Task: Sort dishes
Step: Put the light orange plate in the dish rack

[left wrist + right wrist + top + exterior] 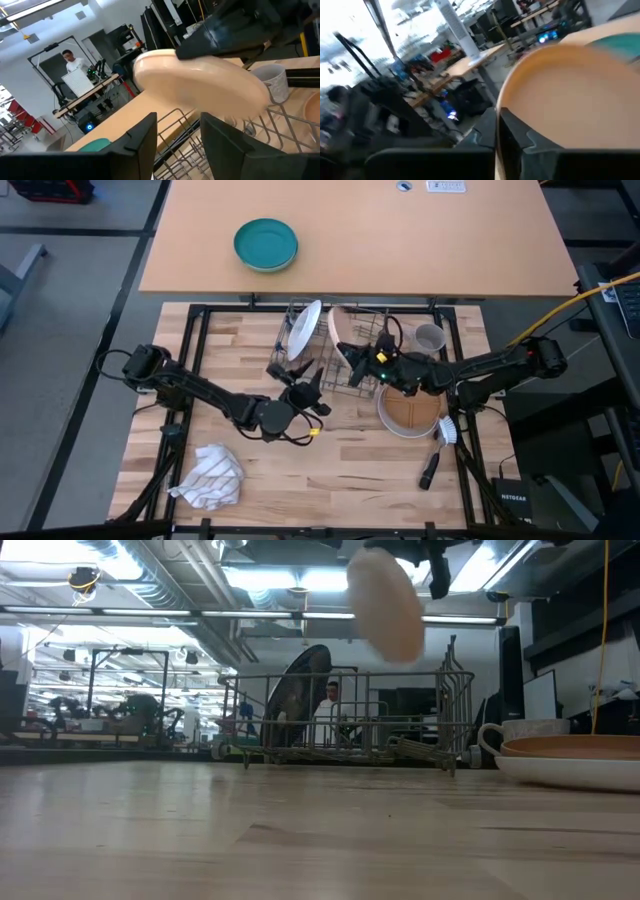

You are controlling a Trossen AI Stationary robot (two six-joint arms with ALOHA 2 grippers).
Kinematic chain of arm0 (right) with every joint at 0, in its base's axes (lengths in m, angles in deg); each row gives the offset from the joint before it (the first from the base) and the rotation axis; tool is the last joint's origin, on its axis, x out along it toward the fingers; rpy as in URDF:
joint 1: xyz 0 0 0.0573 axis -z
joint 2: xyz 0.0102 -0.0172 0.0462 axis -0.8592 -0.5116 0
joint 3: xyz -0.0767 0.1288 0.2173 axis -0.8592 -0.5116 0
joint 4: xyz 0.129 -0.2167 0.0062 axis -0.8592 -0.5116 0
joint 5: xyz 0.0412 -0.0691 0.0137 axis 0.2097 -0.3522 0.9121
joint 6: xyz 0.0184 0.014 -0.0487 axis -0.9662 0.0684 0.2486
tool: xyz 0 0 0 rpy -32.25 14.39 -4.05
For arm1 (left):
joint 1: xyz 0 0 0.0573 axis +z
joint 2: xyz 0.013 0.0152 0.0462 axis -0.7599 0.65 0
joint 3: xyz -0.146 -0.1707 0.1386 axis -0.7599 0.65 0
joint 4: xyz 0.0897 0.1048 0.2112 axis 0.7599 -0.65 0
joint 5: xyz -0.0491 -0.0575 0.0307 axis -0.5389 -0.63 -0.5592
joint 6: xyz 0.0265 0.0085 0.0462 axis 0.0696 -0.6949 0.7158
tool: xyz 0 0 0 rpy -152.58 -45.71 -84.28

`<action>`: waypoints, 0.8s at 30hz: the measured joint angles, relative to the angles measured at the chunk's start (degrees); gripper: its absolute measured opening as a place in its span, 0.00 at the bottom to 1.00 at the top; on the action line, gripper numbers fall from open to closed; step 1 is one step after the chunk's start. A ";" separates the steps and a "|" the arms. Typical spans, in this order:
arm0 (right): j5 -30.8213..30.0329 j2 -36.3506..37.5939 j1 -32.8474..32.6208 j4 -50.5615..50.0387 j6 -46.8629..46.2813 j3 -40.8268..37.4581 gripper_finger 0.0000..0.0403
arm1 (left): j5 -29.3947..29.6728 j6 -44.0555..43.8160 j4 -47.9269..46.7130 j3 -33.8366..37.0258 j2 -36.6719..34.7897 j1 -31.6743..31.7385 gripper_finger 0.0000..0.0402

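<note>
Nearest the table's front edge, a white striped cloth [210, 477] lies at about 7 o'clock from table centre, and a black-handled dish brush [440, 446] lies at about 4 o'clock.

The left gripper [308, 392] sits near table centre, just in front of the wire dish rack [345, 345]; its two dark fingers [142, 137] stand apart, holding nothing.

At 3 o'clock from that gripper, a white bowl with a tan inside [408, 412] rests flat on the wood.

The right gripper [362, 352] reaches over the rack and is clamped on the rim of a peach-pink plate [343, 332], held on edge above the rack wires. In the low view this plate [385, 602] hangs clear above the rack [350, 715].

Inside the rack, at its 9 o'clock side, a white plate [303, 327] stands on edge in the slots. A small grey mug [429, 338] stands upright just outside the rack at 3 o'clock.

Farther back, on the tan tabletop at 11 o'clock, a teal-green bowl [266, 244] sits alone, well apart from the rack.

A person [329, 710] shows in the room beyond.
</note>
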 joint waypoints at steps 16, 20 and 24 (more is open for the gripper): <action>-0.66 0.02 -0.05 -3.33 1.93 -0.05 0.04 | 0.76 2.48 0.39 -0.07 -0.11 -0.93 0.36; -0.77 0.04 -0.05 -2.96 1.91 -0.05 0.03 | 2.82 5.34 0.45 -0.07 -0.56 -1.70 0.36; -1.32 0.04 0.85 -2.73 1.51 -0.05 0.02 | 7.25 7.38 0.46 -0.07 -2.55 -2.67 0.36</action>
